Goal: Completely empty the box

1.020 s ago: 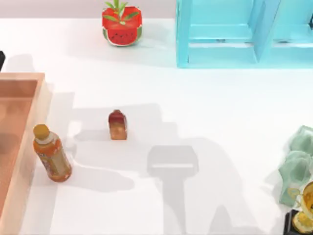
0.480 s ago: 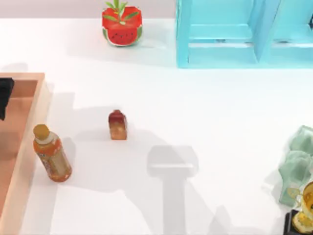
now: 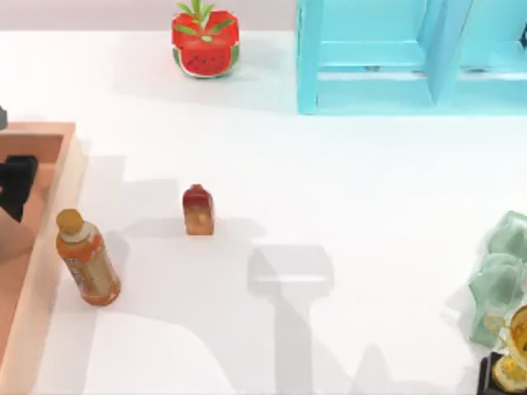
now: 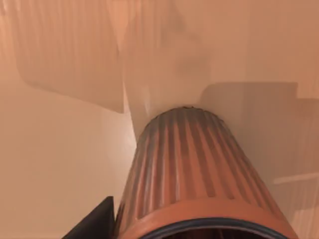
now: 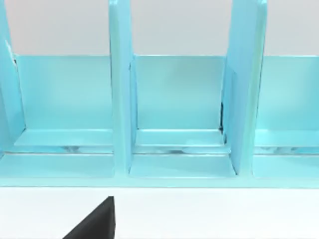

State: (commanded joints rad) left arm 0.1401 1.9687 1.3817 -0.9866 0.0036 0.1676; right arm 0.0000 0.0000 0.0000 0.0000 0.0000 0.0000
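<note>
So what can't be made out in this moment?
- Most of the box: cut off by the top view's left edge.
- Left gripper: partly cut off there; finger state unclear.
- Ribbed orange cup: left wrist view's edge crops its mouth.
- Gold trophy: cropped at the top view's right corner.

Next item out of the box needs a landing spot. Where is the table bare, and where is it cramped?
Bare: the wide middle of the table, between the small red jar and the green cloth, in front of the turquoise shelf. Cramped: beside the box rim, where the orange bottle stands, and the right front corner by the trophy. The left tool is over the box.
</note>
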